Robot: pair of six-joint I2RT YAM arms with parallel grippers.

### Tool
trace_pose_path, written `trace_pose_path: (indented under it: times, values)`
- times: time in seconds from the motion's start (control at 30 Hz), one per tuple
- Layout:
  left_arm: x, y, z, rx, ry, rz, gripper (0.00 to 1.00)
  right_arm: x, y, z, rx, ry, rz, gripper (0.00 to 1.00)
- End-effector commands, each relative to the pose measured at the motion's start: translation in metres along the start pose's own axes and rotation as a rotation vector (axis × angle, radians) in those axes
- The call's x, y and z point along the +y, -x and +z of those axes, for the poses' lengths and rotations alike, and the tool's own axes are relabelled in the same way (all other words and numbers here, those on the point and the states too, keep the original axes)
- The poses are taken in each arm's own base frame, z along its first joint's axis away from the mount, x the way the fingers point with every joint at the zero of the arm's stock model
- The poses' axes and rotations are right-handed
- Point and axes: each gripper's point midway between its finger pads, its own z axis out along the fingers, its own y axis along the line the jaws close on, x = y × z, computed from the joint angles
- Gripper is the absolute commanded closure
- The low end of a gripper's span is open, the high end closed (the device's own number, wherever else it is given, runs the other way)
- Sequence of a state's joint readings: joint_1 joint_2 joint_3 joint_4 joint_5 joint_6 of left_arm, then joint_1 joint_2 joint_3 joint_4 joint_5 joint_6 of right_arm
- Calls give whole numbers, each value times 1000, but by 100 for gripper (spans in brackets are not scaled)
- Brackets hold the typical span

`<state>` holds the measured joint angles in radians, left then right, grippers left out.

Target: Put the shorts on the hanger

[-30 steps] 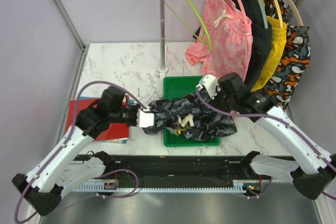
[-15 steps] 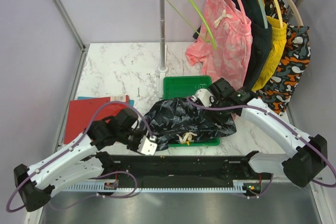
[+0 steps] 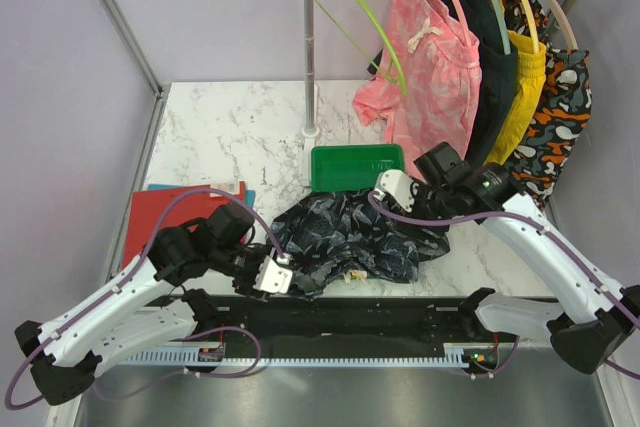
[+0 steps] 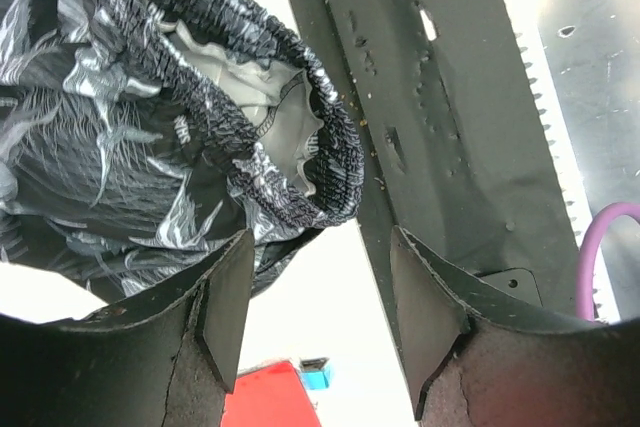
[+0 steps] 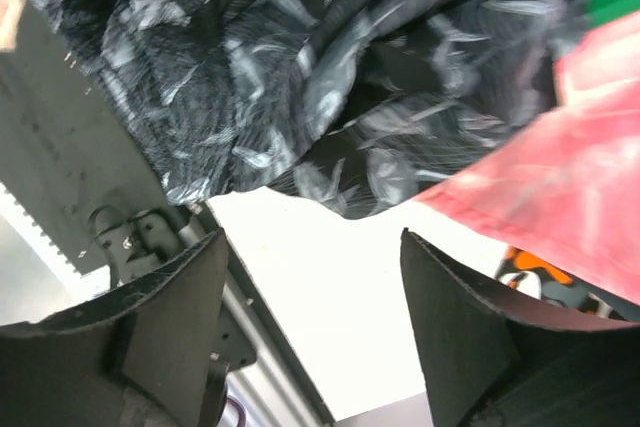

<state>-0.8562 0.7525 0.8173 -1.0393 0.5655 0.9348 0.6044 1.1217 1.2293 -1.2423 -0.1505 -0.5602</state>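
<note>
one cream drawstring (image 3: pixel 352 273) on the shorts (image 3: pixel 340 232)

arms (image 3: pixel 110 302): white shells, black joints | cables (image 3: pixel 205 188): purple | pincer fingers (image 4: pixel 225 307): seemingly dark grey

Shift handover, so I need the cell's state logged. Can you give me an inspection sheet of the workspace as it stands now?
Surface: white marble table with a green tray at centre.
Job's things: shorts crumpled at the near edge, covering the tray's near part; lime-green hanger bare on the rail.
Clutter: red board at the left edge.
Grippers: left tool open, at the shorts' waistband; right tool open, nothing between its fingers.
Cables: purple cables looped along both arms.
Surroundings: rack pole, hung garments, lilac walls.
</note>
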Motion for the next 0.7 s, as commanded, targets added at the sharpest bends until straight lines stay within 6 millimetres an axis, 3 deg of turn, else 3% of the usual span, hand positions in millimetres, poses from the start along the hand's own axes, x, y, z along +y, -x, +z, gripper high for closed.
trace_pose_path:
  times: [0.0,0.1,0.17,0.23,0.3,0.43,0.57,0.67]
  values:
    - [9,2,-2,5,57,-74,38,16,-3,2,22,109,-26,26]
    - [11,1,3,2,52,-77,40,23,-1,5,-6,146,-48,28]
    - [7,-12,14,45,5,-86,37,29,-6,14,3,181,-69,27]
    - [9,-28,23,92,5,-68,27,32,-16,27,38,207,-92,26]
    - [16,-32,28,97,27,-41,26,26,-17,36,37,181,-108,25]
    - [21,-34,38,93,31,-49,20,44,-28,54,98,267,-78,20]
    - [20,-43,53,93,51,-33,14,42,-36,75,166,233,-90,12]
    - [22,-44,62,75,96,10,15,33,-35,87,206,206,-64,14]
